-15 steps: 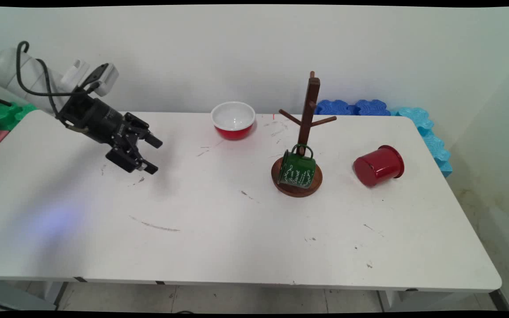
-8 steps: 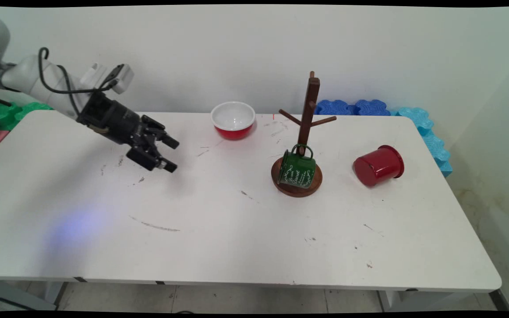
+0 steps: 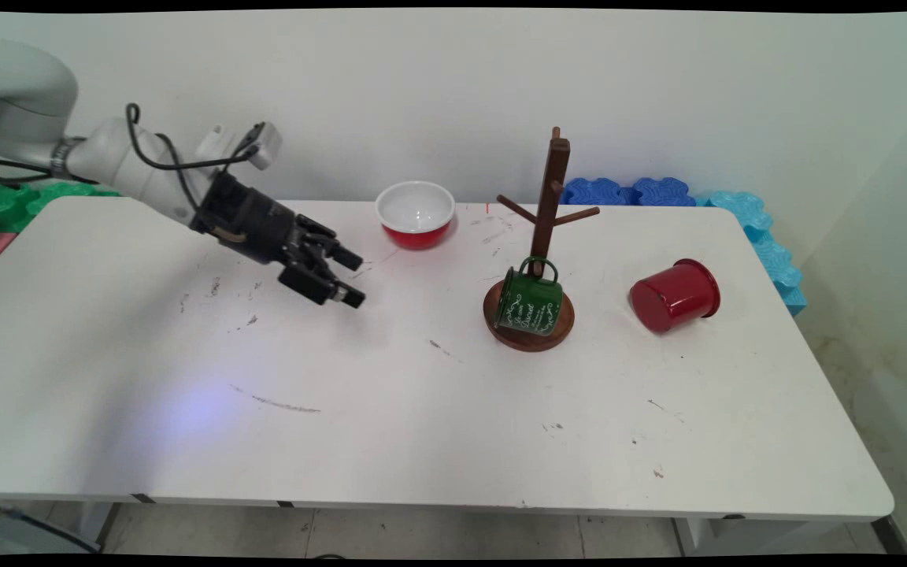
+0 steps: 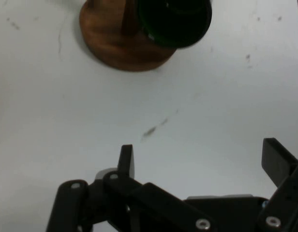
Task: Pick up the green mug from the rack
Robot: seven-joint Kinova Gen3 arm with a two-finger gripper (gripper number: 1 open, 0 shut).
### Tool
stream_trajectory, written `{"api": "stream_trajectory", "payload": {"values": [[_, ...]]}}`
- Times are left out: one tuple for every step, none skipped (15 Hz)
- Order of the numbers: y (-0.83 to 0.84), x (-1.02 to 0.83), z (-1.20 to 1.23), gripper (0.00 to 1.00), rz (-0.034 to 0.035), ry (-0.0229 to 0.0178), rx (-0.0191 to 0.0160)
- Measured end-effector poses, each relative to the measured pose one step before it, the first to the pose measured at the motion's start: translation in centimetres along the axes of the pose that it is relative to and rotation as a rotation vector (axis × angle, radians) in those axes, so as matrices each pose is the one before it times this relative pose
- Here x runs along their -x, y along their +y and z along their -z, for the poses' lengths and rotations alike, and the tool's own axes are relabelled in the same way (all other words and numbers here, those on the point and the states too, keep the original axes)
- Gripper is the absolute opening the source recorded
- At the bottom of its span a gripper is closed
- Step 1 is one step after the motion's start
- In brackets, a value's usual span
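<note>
My black gripper (image 3: 353, 278) hangs open and empty just above the white table (image 3: 390, 409), left of centre, pointing right. To its right, a green mug (image 3: 530, 302) leans on the round base (image 3: 531, 332) of a brown wooden mug tree (image 3: 553, 189). In the hand view the gripper (image 4: 200, 157) is spread wide over bare table, with the wooden base (image 4: 115, 41) and the green mug's dark mouth (image 4: 174, 21) at the top edge. A red and white bowl (image 3: 415, 213) stands behind the gripper, to its upper right.
A red cup (image 3: 675, 294) lies on its side right of the mug tree. Blue foam blocks (image 3: 628, 191) run along the wall and down the table's far right edge. Green foam blocks (image 3: 5, 201) sit off the table's far left corner.
The arm has swept the open gripper to the right across the table, toward the mug tree. Mug, bowl and cup have not moved.
</note>
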Motion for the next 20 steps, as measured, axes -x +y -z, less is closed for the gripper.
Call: {"api": "stream_trajectory", "payload": {"values": [[0.079, -0.204, -0.709, 1.0, 0.00985, 0.01077, 0.00528], [0.071, -0.153, -0.632, 1.0, 0.00844, 0.00867, 0.00404], [0.087, -0.167, -0.736, 1.0, 0.00882, 0.0096, 0.00414], [0.086, -0.141, -0.734, 1.0, 0.00838, 0.00959, 0.00386], [0.069, -0.132, -0.662, 1.0, 0.0069, 0.00847, 0.00294], [0.08, -0.151, -0.765, 1.0, 0.00751, 0.00983, 0.00325], [0.08, -0.15, -0.783, 1.0, 0.00711, 0.00961, 0.00309], [0.096, -0.122, -0.802, 1.0, 0.00741, 0.00979, 0.00285], [0.07, -0.089, -0.676, 1.0, 0.00652, 0.00801, 0.00165], [0.056, -0.076, -0.784, 1.0, 0.00788, 0.00875, 0.00089], [0.076, -0.047, -0.784, 1.0, 0.00839, 0.0083, 0.0014], [0.054, -0.032, -0.659, 1.0, 0.00685, 0.00663, 0.00087], [0.061, -0.032, -0.748, 1.0, 0.00734, 0.00718, 0.00121], [0.062, -0.021, -0.723, 1.0, 0.00712, 0.00733, 0.00116], [0.044, -0.025, -0.602, 1.0, 0.00546, 0.00605, 0.00077], [0.054, -0.042, -0.674, 1.0, 0.00557, 0.00702, 0.00115], [0.032, -0.044, -0.674, 1.0, 0.00536, 0.00645, 0.00106], [0.023, -0.034, -0.543, 1.0, 0.00416, 0.0053, 0.00072], [0.011, -0.027, -0.603, 1.0, 0.00456, 0.00561, 0.00053], [0.022, -0.051, -0.594, 1.0, 0.00406, 0.00586, 0.00094]]}}
